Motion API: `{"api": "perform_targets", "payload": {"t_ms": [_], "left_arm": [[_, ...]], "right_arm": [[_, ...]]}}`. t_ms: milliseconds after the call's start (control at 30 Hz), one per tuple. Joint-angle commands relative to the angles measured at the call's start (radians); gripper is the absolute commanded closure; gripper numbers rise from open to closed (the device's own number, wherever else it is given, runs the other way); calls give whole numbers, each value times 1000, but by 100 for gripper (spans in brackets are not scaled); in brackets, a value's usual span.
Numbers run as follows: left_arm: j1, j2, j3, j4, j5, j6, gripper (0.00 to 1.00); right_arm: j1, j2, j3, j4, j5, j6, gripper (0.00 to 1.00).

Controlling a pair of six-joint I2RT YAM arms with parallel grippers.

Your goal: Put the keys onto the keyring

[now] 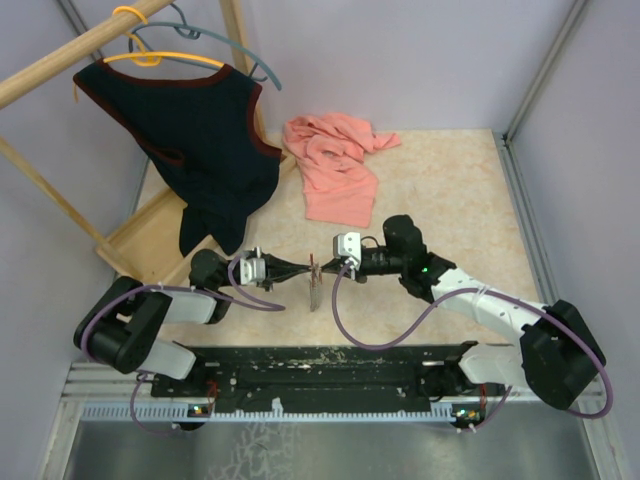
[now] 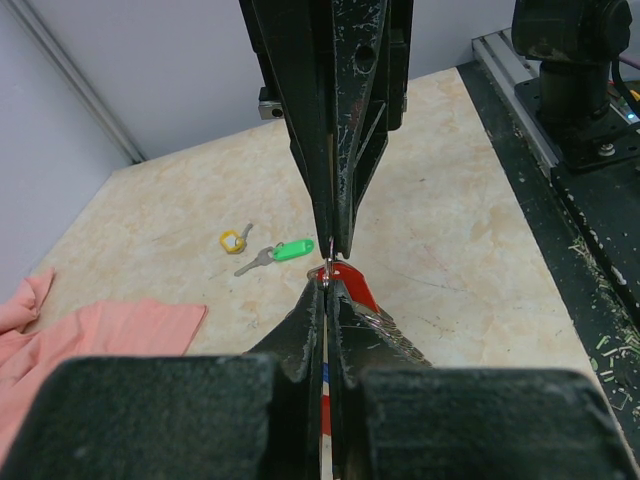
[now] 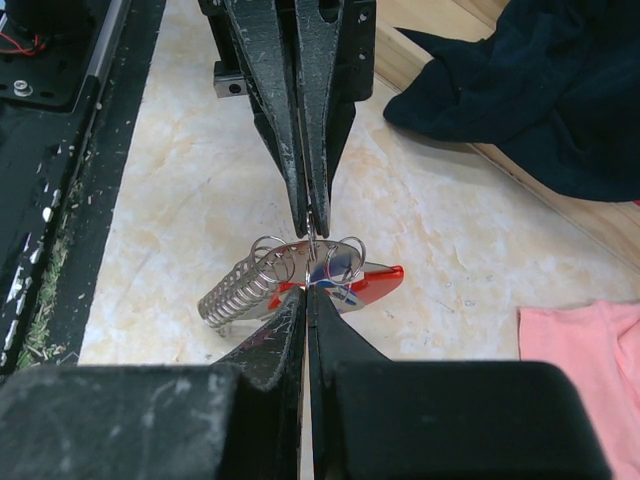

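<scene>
The keyring [image 1: 315, 288] hangs between my two grippers above the table, its red side [image 3: 378, 284] and grey metal coil [image 3: 237, 288] showing in the right wrist view. Small wire rings [image 3: 346, 254] sit on it. My left gripper [image 1: 297, 268] is shut on it; red and blue show between its fingers [image 2: 305, 330]. My right gripper [image 1: 326, 268] is shut tip to tip against it, on a thin ring. A green key [image 2: 290, 250] and a pale yellow key [image 2: 233, 240] lie on the table beyond. No separate red or blue key is visible.
A pink cloth [image 1: 335, 165] lies at the back middle of the table. A dark vest [image 1: 200, 140] hangs from a wooden rack [image 1: 150, 240] at the back left. The black base rail [image 1: 330, 365] runs along the near edge.
</scene>
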Motion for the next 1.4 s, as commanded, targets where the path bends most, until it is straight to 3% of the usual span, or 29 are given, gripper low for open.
{"api": "perform_targets", "payload": {"t_ms": [0,1367], "left_arm": [[3,-8,7,22,28,-1,100],[3,-12,8,15,31,-8,100]], "right_arm": [[13,-20,52,63,-5,13,100],[13,-28,50,36,-16,-12,100]]}}
